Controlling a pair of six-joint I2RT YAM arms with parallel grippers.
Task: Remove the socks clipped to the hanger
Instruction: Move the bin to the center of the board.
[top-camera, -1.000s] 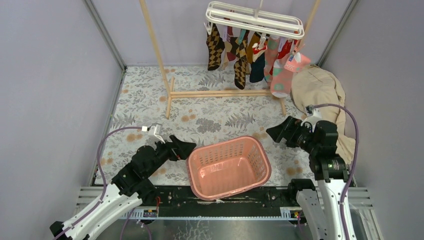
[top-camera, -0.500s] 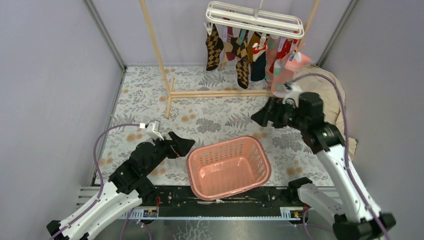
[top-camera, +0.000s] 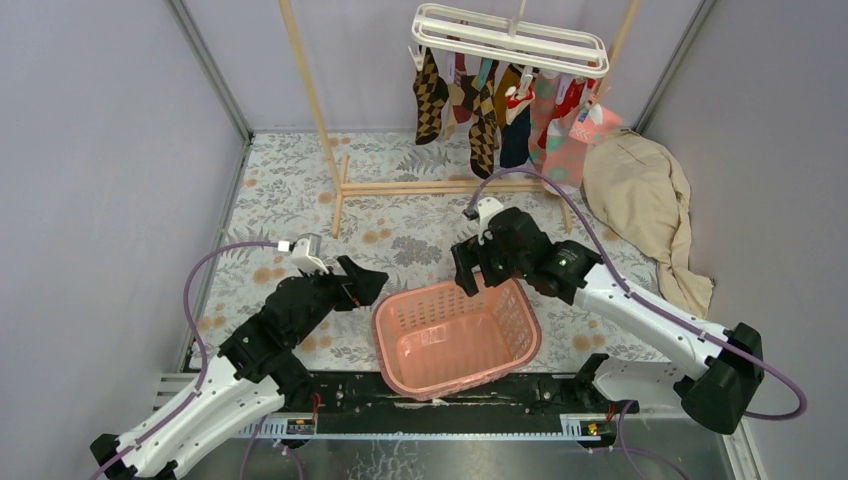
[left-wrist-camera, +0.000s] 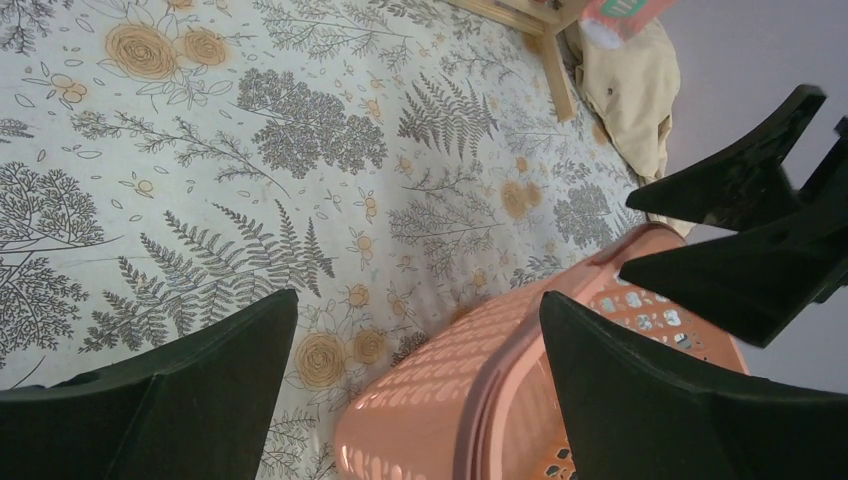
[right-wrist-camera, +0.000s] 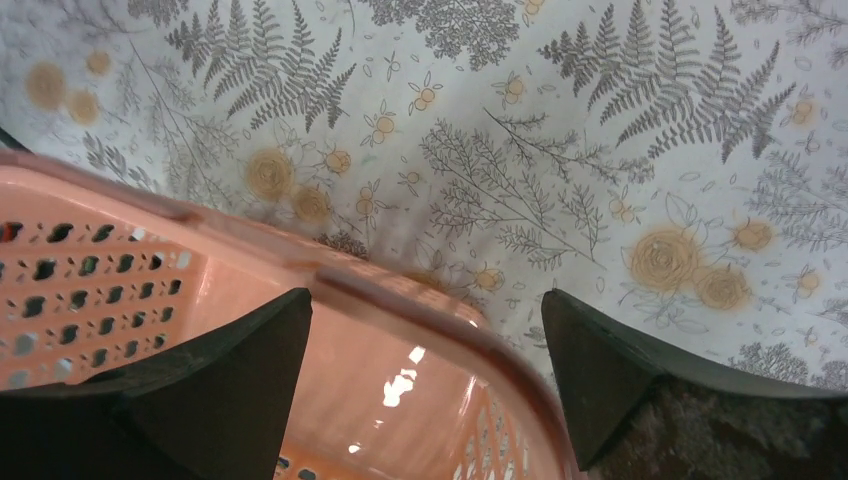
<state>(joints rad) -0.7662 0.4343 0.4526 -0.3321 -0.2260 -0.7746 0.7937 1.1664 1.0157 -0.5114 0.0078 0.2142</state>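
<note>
Hanging high at the back, hooked on the wooden rack (top-camera: 312, 110): the white oblong hanger (top-camera: 510, 40). Dangling from its clips in a tight bunch, the socks (top-camera: 500, 105): brown-tan argyle at the left, then mustard, navy and red, with pink-teal at the right. Lying crumpled just right of them against the side wall, a large beige cloth (top-camera: 640, 190).

Sitting near the arm bases, a pink basket (top-camera: 403, 345), showing only its own perforated walls and floor.

Hovering over the basket's far rim, the right gripper (top-camera: 468, 270) with fingers standing well apart, gripping nothing, the rim passing between them in the wrist view. Pointing at the basket's far left corner from just beside it, the left gripper (top-camera: 365, 285), fingers spread wide, holding nothing.

Stretching between basket and rack, a broad patch of flower-printed table (top-camera: 290, 190). Closing in on both sides, grey walls; crossing below the socks, the rack's wooden foot bar.
</note>
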